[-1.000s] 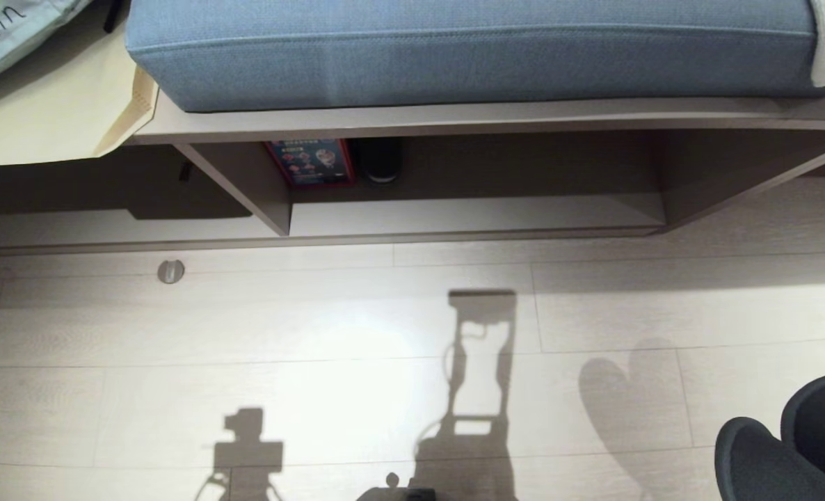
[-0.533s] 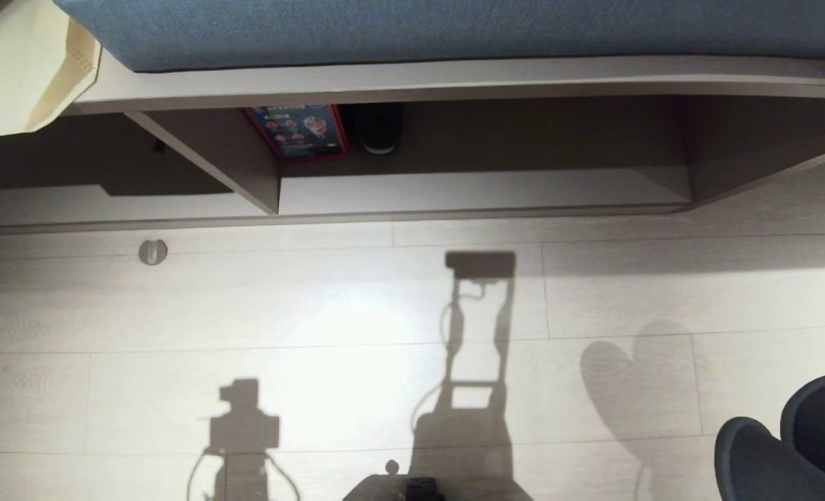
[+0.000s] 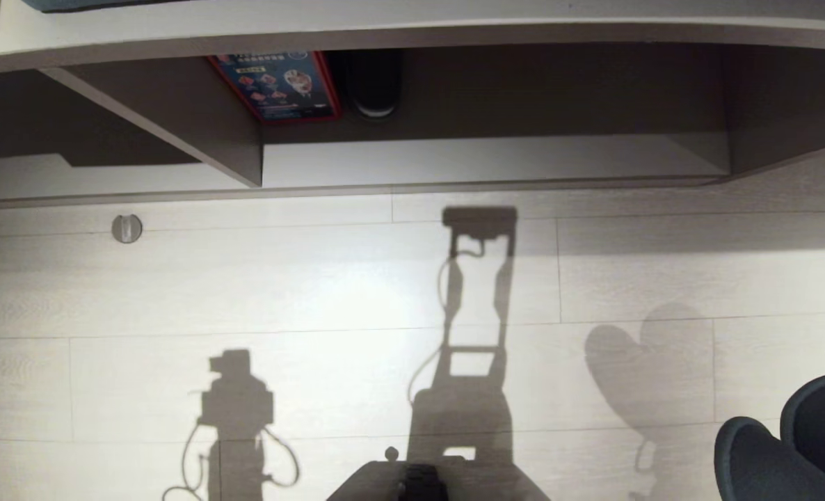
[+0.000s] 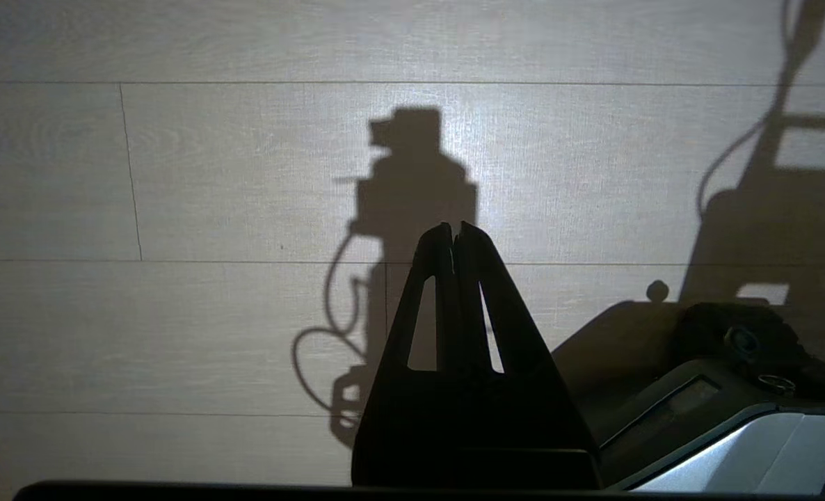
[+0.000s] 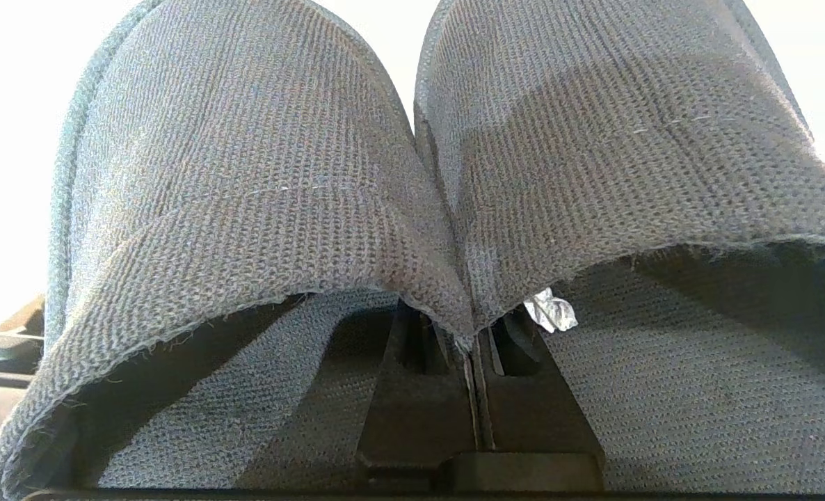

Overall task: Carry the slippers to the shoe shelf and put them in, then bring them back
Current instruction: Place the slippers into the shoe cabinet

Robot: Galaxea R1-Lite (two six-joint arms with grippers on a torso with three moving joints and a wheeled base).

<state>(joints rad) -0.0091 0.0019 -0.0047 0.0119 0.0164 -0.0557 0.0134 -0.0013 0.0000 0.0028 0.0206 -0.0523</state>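
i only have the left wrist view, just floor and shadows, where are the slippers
Observer: In the right gripper, shut on both slippers where their inner edges meet.
Operator: shelf in sight
Observer: Yes, the head view shows the shelf ahead across the floor.
Operator: anything in it
Observer: A red-edged box and a dark shoe at the back.

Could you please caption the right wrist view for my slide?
Right pincer shut on the slippers, pinching both toe bands together.
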